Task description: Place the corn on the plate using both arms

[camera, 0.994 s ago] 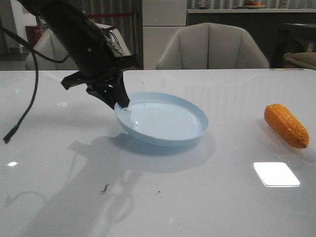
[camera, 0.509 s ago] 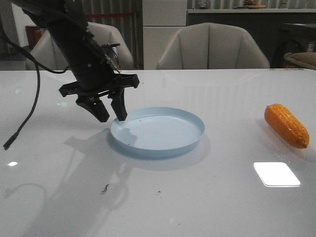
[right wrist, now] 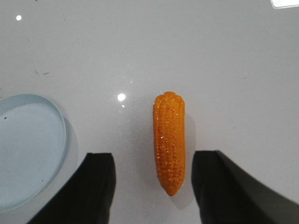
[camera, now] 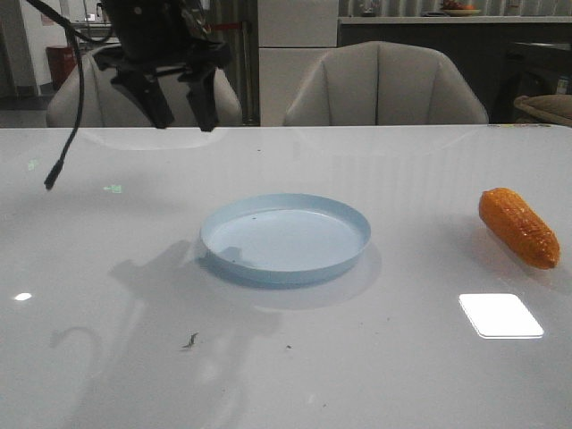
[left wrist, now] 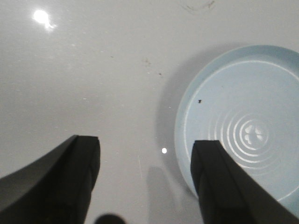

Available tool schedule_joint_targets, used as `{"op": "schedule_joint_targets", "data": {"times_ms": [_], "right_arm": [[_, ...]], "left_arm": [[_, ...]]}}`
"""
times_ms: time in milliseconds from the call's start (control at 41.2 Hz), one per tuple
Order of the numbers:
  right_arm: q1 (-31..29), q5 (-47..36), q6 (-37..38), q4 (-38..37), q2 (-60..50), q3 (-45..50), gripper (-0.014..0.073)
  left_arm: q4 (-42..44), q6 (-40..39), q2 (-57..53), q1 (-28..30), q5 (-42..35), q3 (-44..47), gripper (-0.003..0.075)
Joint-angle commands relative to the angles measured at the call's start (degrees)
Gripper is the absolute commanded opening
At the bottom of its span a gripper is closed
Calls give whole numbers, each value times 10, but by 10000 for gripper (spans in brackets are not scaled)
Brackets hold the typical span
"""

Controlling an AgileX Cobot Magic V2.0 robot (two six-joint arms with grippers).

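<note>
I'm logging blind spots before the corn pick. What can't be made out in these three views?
- Right black gripper: absent from the front view; in its wrist view the bottom edge cuts off the fingers' bases.
- Round pale blue plate: both wrist views crop it at an edge.
- Orange tapered corn cob: underside hidden against the white table.
- Left black gripper: arm cropped by the front view's top edge.

A glossy white desk (camera: pixel 420 375) carries a pale blue plate (camera: pixel 284 238) lying flat near its middle, with nothing on it. An orange corn cob (camera: pixel 518 227) lies on its side well apart from the plate, toward the right edge. Small dark specks (camera: pixel 190 340) dot the near surface
</note>
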Motion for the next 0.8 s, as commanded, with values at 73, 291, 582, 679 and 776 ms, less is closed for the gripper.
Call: {"op": "schedule_joint_targets", "data": {"times_ms": [73, 291, 582, 679, 776], "right_arm": [[-1, 8, -3, -23, 96, -106, 502], [-1, 53, -3, -32, 234, -203, 583], [8, 123, -3, -29, 356, -269, 583], [16, 123, -4, -29, 374, -270, 583], [23, 118, -10, -29, 390, -270, 582]], "left_arm": [[-12, 4, -101, 40, -49, -28, 480], [-20, 33, -178, 76, -81, -28, 479], [-40, 49, -255, 83, -155, 25, 468], [-47, 49, -278, 83, -206, 68, 461], [-47, 49, -311, 83, -262, 127, 459]]}}
